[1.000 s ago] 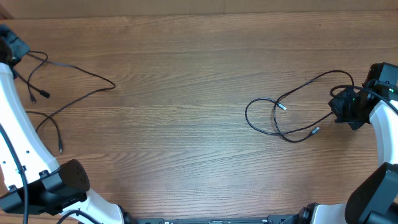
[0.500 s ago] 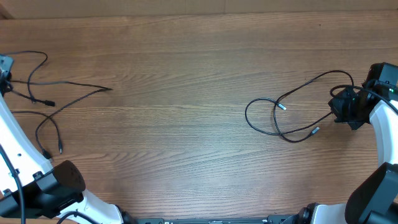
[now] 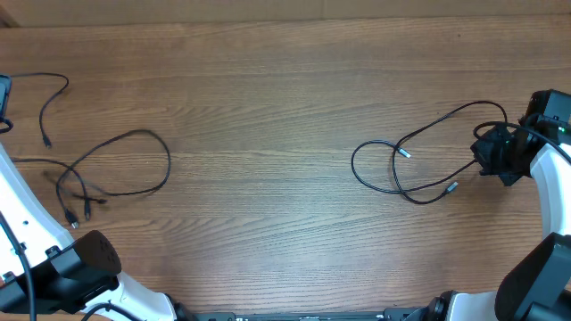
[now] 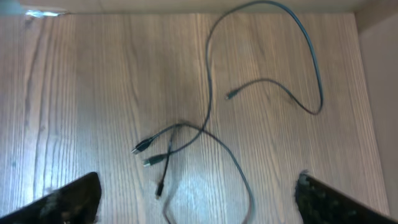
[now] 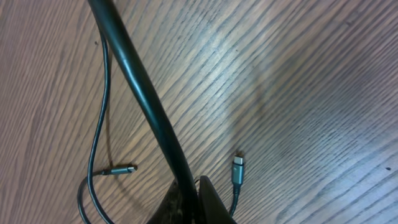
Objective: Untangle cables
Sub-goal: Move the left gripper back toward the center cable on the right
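Observation:
On the left, a loose tangle of thin black cables (image 3: 167, 160) lies on the wooden table, its plug ends (image 3: 72, 220) gathered near the white left arm. The left wrist view looks straight down on these cables (image 4: 208, 93). My left gripper (image 4: 198, 186) hangs above them, open wide, with nothing between its fingers (image 4: 68, 199). On the right, another black cable (image 3: 353, 166) forms two crossing loops, with one silver-tipped end (image 3: 403, 152) inside them and one just outside. My right gripper (image 3: 492, 153) is shut on this cable at its right end. In the right wrist view the cable (image 5: 144, 93) runs into the closed gripper (image 5: 196, 202).
A bare wooden table (image 3: 268, 107) spans the view between the two cable groups. The white left arm (image 3: 27, 214) and its dark base stand at the lower left. The right arm (image 3: 549, 178) rises along the right edge. A loose plug (image 5: 238, 169) lies beside the right jaws.
My left gripper has opened and let go of the left cables. They have dropped and sprung into a wide loop on the table. The right arm and its cable have not moved.

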Controlling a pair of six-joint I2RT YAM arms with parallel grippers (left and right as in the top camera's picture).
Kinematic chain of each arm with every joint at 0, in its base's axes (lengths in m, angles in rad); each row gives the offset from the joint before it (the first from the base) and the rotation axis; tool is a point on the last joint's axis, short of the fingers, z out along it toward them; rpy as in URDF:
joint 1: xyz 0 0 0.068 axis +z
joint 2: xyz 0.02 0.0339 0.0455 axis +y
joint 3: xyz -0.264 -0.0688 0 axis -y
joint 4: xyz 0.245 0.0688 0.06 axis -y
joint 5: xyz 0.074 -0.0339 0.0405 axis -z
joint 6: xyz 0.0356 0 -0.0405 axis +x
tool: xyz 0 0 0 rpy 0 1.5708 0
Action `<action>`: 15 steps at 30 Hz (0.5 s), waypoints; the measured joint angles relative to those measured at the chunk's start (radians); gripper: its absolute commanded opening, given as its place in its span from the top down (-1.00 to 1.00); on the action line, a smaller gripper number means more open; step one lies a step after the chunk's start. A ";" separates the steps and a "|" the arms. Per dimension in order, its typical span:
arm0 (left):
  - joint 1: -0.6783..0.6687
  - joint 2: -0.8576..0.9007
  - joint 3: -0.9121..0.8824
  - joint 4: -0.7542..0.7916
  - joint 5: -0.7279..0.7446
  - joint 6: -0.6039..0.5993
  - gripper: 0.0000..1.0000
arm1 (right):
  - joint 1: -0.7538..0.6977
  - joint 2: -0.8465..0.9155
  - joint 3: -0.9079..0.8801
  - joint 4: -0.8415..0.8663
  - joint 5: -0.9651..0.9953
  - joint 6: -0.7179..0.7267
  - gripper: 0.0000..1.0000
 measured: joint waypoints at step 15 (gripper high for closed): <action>-0.221 0.000 0.000 0.010 0.335 0.389 -0.99 | 0.189 0.000 0.000 0.024 -0.320 -0.244 0.92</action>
